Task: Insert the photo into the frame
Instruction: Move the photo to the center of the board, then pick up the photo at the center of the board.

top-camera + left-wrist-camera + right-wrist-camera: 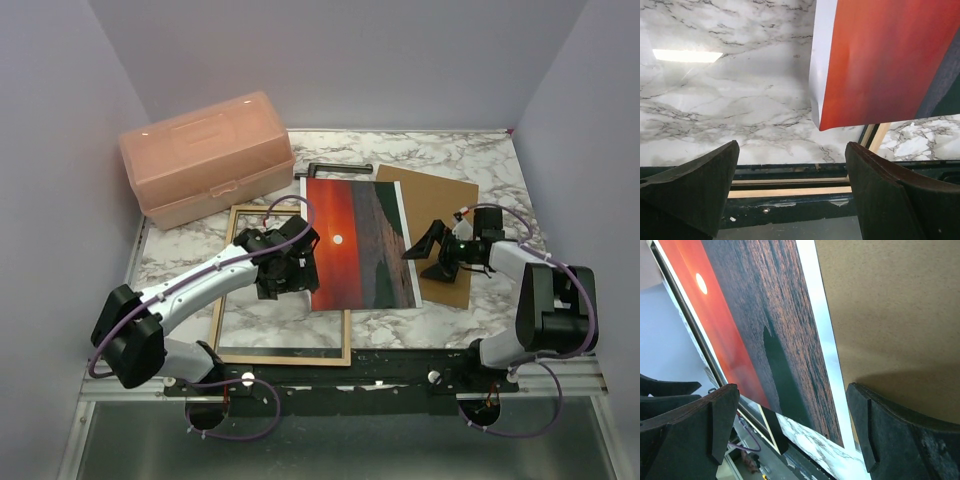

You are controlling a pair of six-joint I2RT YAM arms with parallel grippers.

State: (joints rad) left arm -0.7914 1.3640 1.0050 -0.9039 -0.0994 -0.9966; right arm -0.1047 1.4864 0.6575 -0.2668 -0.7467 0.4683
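While the left hand (288, 272) and right hand (432, 255) hover spread wide, gripping nothing, the photo (355, 245) lies face up across the right rail of the frame (283, 357) — mostly outside it, likely awaiting a nudge inside.

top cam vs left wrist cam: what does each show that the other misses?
Only top: pink box, brown board, right end effector open, and the whole photo. Only left wrist: a bright light reflection and one photo corner up close. Both: photo, frame, marble table, left end effector, open and empty.
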